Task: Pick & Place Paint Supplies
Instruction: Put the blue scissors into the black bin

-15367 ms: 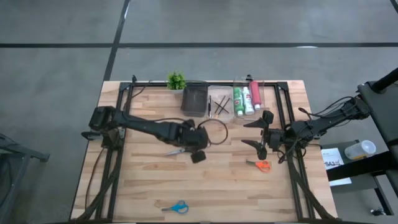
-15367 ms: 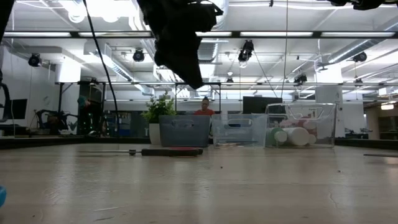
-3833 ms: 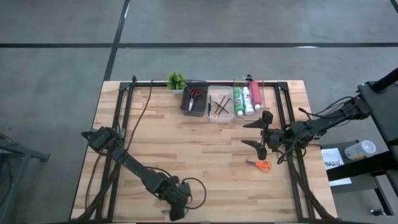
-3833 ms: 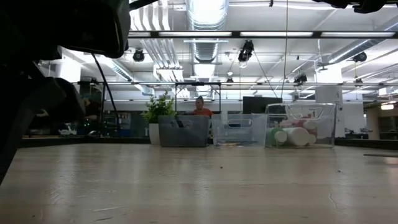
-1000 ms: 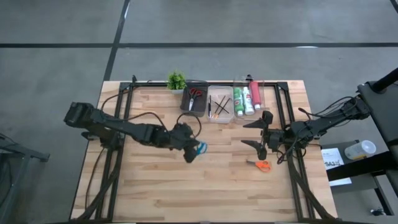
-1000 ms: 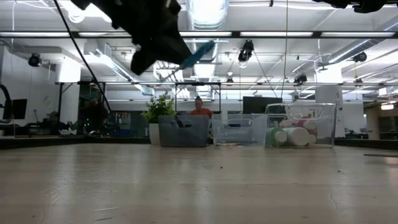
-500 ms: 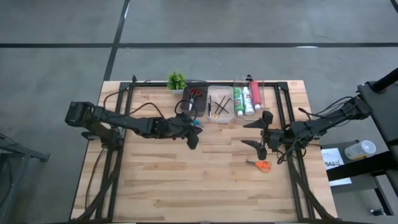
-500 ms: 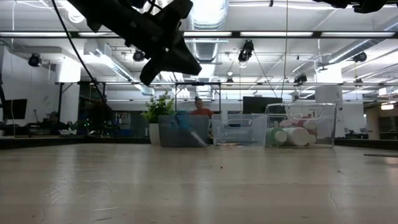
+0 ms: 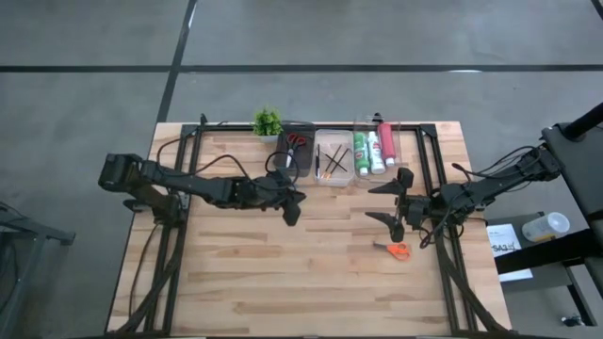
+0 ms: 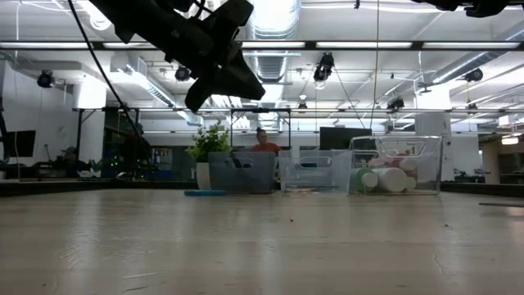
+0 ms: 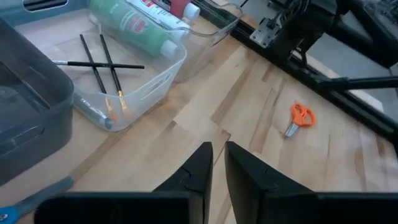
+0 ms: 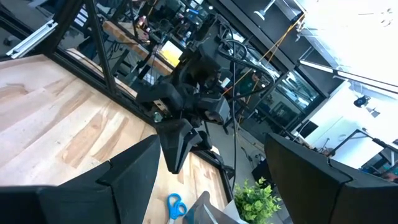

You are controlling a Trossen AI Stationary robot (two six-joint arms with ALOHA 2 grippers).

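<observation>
Listener: Scissors with blue handles (image 11: 34,196), lying where?

Guide: Flat on the tabletop (image 11: 261,106), just beside the grey bin (image 11: 25,112) but outside it. Left gripper (image 11: 217,148) poised above, fingers barely parted, holding nothing.

Listener: Best way to get them in?

Guide: Probably spread wider, come straight down over the handles, pinch firmly, lift clear of the bin wall, then let go well inside. Right gripper (image 9: 370,202) spread wide and empty, parked near the orange scissors (image 9: 398,250).
</observation>
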